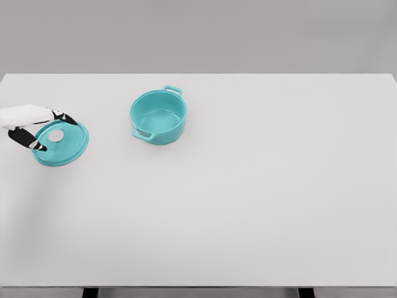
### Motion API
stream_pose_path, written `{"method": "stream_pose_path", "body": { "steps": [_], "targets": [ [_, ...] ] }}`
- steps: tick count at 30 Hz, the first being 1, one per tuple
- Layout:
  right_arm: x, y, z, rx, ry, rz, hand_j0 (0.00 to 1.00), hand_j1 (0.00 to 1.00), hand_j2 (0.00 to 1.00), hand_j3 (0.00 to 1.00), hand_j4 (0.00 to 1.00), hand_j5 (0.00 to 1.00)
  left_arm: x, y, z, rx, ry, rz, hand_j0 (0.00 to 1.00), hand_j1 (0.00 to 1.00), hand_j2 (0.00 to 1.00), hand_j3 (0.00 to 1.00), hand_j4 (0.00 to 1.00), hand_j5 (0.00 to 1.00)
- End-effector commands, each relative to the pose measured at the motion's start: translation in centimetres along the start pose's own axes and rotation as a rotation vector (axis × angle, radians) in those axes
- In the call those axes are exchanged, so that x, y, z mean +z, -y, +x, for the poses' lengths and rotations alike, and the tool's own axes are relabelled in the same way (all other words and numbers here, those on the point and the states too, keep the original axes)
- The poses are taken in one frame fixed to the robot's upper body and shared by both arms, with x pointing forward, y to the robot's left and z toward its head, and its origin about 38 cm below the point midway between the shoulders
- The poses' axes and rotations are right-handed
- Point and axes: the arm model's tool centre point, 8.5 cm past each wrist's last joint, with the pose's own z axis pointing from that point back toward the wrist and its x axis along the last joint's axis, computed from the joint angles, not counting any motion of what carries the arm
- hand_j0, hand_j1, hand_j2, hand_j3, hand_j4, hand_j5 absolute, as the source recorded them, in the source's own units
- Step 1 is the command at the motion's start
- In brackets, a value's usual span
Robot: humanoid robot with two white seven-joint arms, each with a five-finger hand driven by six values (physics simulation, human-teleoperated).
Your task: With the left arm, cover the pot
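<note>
The white table (248, 205) fills nearly the whole head view, its far edge running straight below a plain grey wall (198, 34). Two dark supports (90, 292) show beneath the near edge.

The teal pot (158, 117) stands upright on the left-centre part of the table, toward the far side. It is uncovered, and the bare interior is visible. It carries two loop handles: one at the far right of the rim, one at the near left.

The teal lid (62, 144) is located well to the left of the pot, near the table's left edge, clearly apart from the pot. It is round, with a pale grey knob (56, 135) at its centre. Whether it rests flat on the table or is raised slightly cannot be determined.

The left hand (36, 126) enters from the left edge, white with dark fingertips. Its fingers (65, 117) reach over the far rim of the lid, while the thumb (34, 144) lies across the near-left rim, the knob between them not yet gripped.
</note>
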Motion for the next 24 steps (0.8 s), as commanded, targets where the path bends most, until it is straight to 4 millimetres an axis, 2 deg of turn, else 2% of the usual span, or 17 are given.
{"method": "stream_pose_path", "body": {
  "steps": [1,10,24],
  "targets": [
    [0.01,0.0,-0.01,0.0,0.0,0.0,1.0,1.0,1.0,1.0,1.0,1.0,0.05,-0.06,-0.05,0.004,-0.002,0.005,0.86,0.86,0.86,0.86,0.86,0.86],
    [0.01,-0.01,-0.01,0.0,0.0,0.001,1.0,1.0,1.0,1.0,1.0,1.0,0.1,-0.86,0.74,-0.055,0.004,-0.001,0.84,0.84,0.84,0.84,0.84,0.84],
    [-0.01,0.01,0.04,0.001,0.001,0.0,1.0,1.0,1.0,1.0,1.0,1.0,-0.09,-0.44,0.53,-0.041,0.001,-0.005,0.81,0.81,0.81,0.81,0.81,0.81]
  ]
}}
